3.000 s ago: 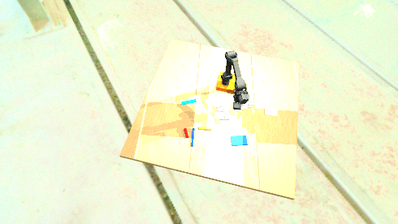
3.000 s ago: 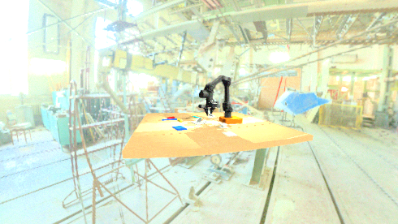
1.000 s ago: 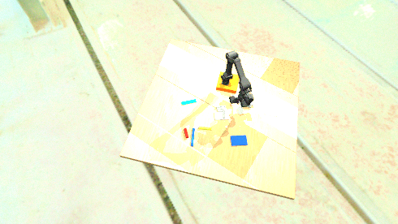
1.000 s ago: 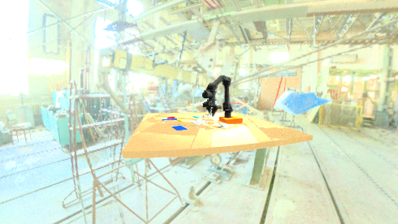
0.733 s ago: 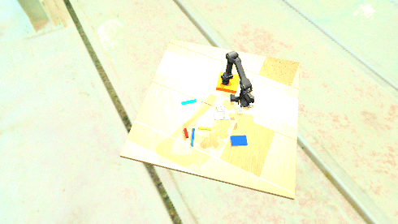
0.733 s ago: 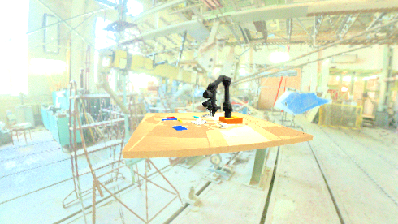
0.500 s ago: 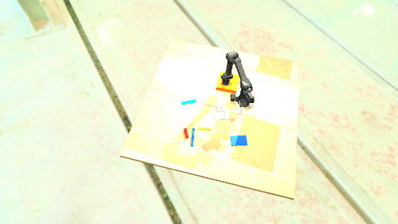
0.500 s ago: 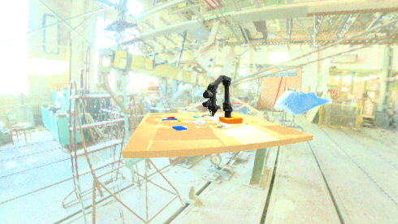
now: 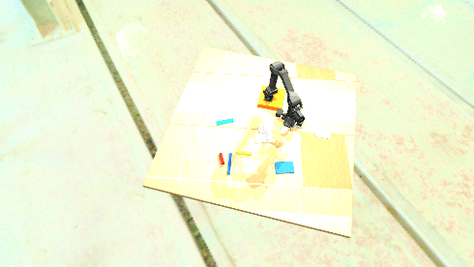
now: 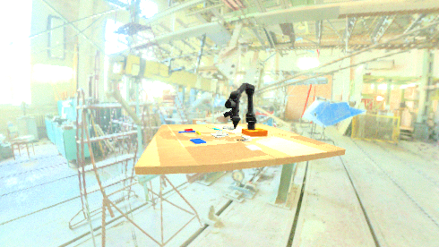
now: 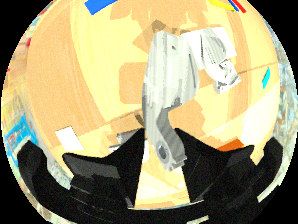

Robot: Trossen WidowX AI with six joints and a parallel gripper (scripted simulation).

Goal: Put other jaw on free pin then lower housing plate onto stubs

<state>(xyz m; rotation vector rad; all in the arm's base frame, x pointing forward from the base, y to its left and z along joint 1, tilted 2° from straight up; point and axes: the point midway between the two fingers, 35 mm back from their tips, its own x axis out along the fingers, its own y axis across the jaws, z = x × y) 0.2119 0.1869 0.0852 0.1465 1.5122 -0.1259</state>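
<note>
My gripper [image 9: 289, 126] [image 10: 235, 127] [image 11: 159, 131] is shut on a light grey jaw, held above the table. This held jaw [image 11: 170, 70] [image 9: 284, 130] points away from the fingers, with a round hole at its near end. The white base plate [image 9: 263, 139] [image 11: 228, 39] lies on the table beyond the gripper and to its right in the wrist view. The other jaw [image 11: 213, 50] is on it; the pins and teeth are too small to tell. What looks like the housing plate [image 11: 125, 136] is mostly hidden behind the left finger.
A white card [image 11: 68, 138] [image 9: 322, 135] lies to one side. A blue block [image 9: 284, 167] [image 10: 197, 140], a yellow bar [image 9: 244, 153], a blue bar [image 9: 229, 163], a red bar [image 9: 222, 159] and a cyan bar [image 9: 224, 122] lie around. The arm stands on an orange base [image 9: 270, 105] [image 10: 254, 132].
</note>
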